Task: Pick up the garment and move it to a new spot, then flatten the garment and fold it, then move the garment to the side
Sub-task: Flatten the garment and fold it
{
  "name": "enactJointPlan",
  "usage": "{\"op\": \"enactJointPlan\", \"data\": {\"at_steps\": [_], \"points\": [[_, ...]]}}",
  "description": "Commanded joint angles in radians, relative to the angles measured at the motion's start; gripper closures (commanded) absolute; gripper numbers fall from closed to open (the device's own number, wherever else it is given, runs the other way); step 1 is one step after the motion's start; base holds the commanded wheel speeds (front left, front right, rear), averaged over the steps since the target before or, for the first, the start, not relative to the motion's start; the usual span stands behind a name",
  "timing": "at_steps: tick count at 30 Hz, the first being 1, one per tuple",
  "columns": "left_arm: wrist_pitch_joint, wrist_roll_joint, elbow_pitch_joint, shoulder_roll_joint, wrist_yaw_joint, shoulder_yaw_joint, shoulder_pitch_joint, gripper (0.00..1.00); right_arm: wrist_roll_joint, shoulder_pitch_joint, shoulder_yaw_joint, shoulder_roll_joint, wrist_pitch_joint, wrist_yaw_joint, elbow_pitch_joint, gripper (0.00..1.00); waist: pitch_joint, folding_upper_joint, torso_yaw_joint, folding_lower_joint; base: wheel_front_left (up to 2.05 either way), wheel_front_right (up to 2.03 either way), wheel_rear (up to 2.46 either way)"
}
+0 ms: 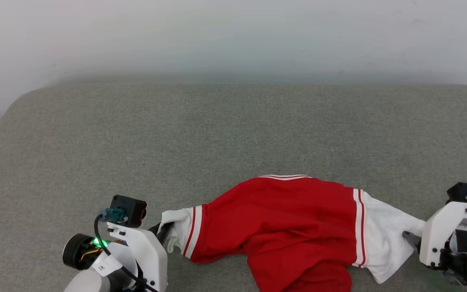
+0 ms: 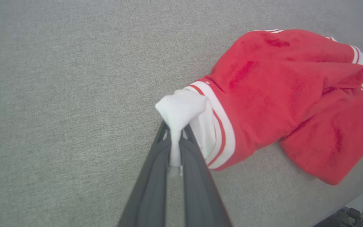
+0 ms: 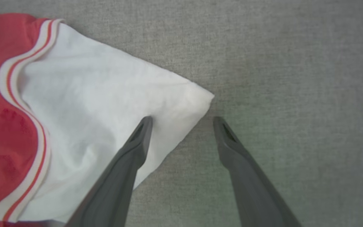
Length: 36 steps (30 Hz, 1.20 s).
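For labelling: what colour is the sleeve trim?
Trim: white with red stripes; right wrist view best.

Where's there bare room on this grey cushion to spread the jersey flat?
Bare: the far stretch of the grey surface between the garment and the wall, and the part left of the left gripper. Crowded: the near edge, where the garment lies bunched between the left gripper and the open right gripper.

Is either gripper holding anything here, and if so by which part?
The left gripper is shut on the garment, pinching the tip of one white sleeve. The right gripper is open at the corner of the other sleeve, holding nothing.
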State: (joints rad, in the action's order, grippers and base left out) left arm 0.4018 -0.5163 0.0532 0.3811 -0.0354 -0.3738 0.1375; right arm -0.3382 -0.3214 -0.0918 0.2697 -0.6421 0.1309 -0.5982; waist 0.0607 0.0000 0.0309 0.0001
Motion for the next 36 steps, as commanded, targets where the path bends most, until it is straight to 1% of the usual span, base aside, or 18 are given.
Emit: {"op": "enactJointPlan", "data": {"at_steps": [1, 7, 8, 9, 11, 17, 18, 23, 27, 31, 33, 36], "points": [[-0.005, -0.003, -0.007, -0.001, -0.001, 0.002, 0.015, 1.0, -0.012, -0.026, 0.021, 0.003, -0.008, 0.0, -0.023, 0.0, 0.015, 0.0, 0.005, -0.0001, 0.0, 0.0, 0.0], [-0.016, -0.006, -0.006, -0.002, -0.001, 0.001, 0.018, 1.0, -0.078, -0.045, 0.128, -0.008, -0.062, 0.001, -0.123, 0.0, 0.035, 0.0, 0.007, -0.0001, 0.0, 0.0, 0.0], [-0.017, -0.007, -0.006, -0.002, -0.002, 0.001, 0.019, 1.0, -0.093, -0.045, 0.138, -0.01, -0.069, 0.001, -0.135, 0.62, 0.037, 0.0, 0.006, -0.0001, 0.0, 0.0, 0.0], [-0.019, -0.009, -0.006, -0.002, -0.003, 0.001, 0.019, 1.0, -0.1, -0.049, 0.147, -0.007, -0.068, 0.001, -0.142, 1.0, 0.039, 0.0, 0.006, -0.0001, 0.0, 0.0, 0.0], [-0.022, -0.012, -0.005, 0.0, 0.0, 0.004, 0.018, 1.0, -0.116, -0.061, 0.162, 0.0, -0.05, 0.001, -0.145, 1.0, 0.039, 0.0, 0.004, -0.0001, 0.0, 0.0, 0.0], [-0.052, -0.006, -0.017, 0.012, 0.014, 0.025, 0.025, 1.0, -0.13, -0.129, 0.19, 0.062, 0.026, -0.001, -0.111, 1.0, 0.026, 0.0, -0.009, -0.0001, 0.0, 0.0, 0.0], [-0.052, -0.006, -0.017, 0.012, 0.014, 0.025, 0.025, 1.0, -0.13, -0.129, 0.19, 0.062, 0.026, -0.001, -0.111, 1.0, 0.026, 0.0, -0.009, -0.0001, 0.0, 0.0, 0.0], [-0.082, -0.008, -0.03, 0.024, 0.034, 0.065, 0.062, 1.0, -0.107, -0.183, 0.2, 0.102, 0.079, 0.0, -0.031, 1.0, 0.005, 0.0, -0.02, -0.0001, 0.0, 0.0, 0.0], [-0.119, 0.01, -0.04, 0.032, 0.056, 0.108, 0.139, 1.0, -0.066, -0.236, 0.194, 0.13, 0.108, -0.001, 0.049, 1.0, -0.008, 0.0, -0.029, -0.0001, 0.0, 0.0, 0.0], [-0.147, 0.019, -0.026, 0.03, 0.074, 0.144, 0.251, 1.0, -0.022, -0.307, 0.17, 0.125, 0.125, 0.0, 0.115, 1.0, -0.004, 0.0, -0.036, -0.0001, 0.0, 0.0, 0.0], [-0.162, 0.02, -0.003, 0.023, 0.074, 0.155, 0.324, 1.0, 0.001, -0.354, 0.152, 0.125, 0.14, -0.001, 0.139, 1.0, 0.003, 0.0, -0.037, -0.0001, 0.0, 0.0, 0.0], [-0.187, 0.017, 0.059, 0.009, 0.061, 0.163, 0.44, 1.0, 0.046, -0.433, 0.13, 0.125, 0.163, 0.0, 0.159, 1.0, 0.029, 0.0, -0.035, -0.0001, 0.0, 0.0, 0.0]]}}
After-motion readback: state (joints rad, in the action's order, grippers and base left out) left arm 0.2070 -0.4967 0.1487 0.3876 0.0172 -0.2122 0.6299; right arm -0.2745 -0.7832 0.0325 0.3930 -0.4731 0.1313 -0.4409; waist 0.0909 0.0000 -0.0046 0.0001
